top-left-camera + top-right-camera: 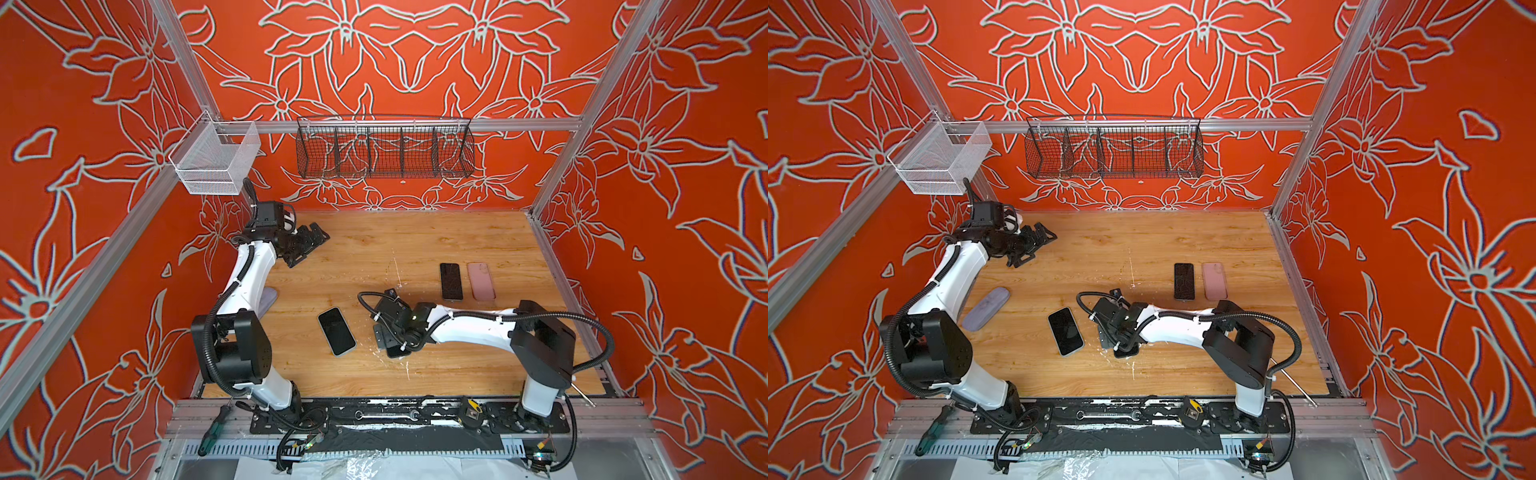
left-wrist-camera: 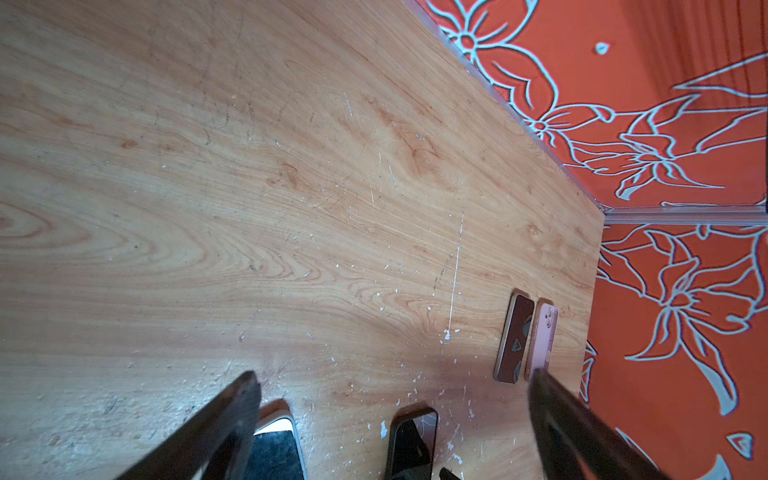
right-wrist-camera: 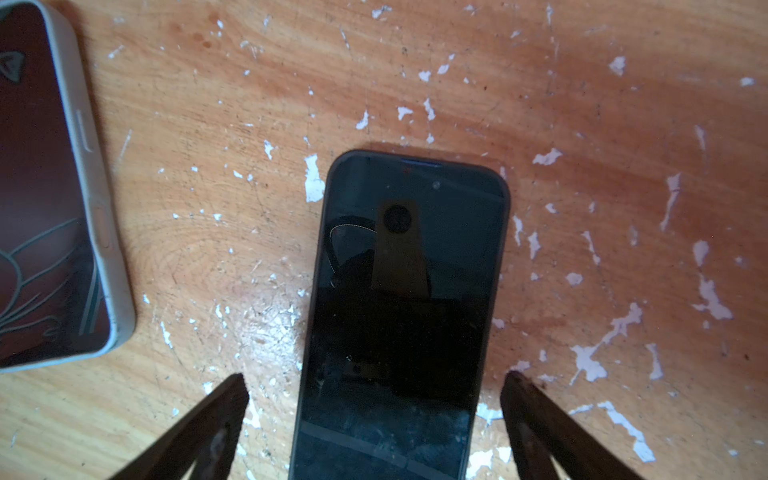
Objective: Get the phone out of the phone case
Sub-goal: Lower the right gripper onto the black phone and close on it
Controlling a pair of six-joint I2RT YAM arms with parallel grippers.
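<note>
the dark phone [image 3: 407, 299] is lying flat and screen up in what looks like a black case [image 3: 504, 208]. it's around mid-width of the table [image 1: 415, 245], toward the edge where the arms are mounted, with a grey-cased phone [image 1: 337, 331] just beside it.

handling guess: the phone is stiff, slick and crackable on the glass side, and not heavy. the case rim is probably grippier and a bit flexible. so the long sides should be pinched, and a corner of the rim peeled back from there. some sliding on the wood is to be expected.

the right gripper [image 3: 375, 375] is spread wide and empty, with one finger either side of the case's long edges and nothing touched as far as can be told. that arm is reached low across the table, wrist bent down over the phone. the left gripper [image 1: 309, 245] is released too, parked near the far left corner, well apart.
</note>
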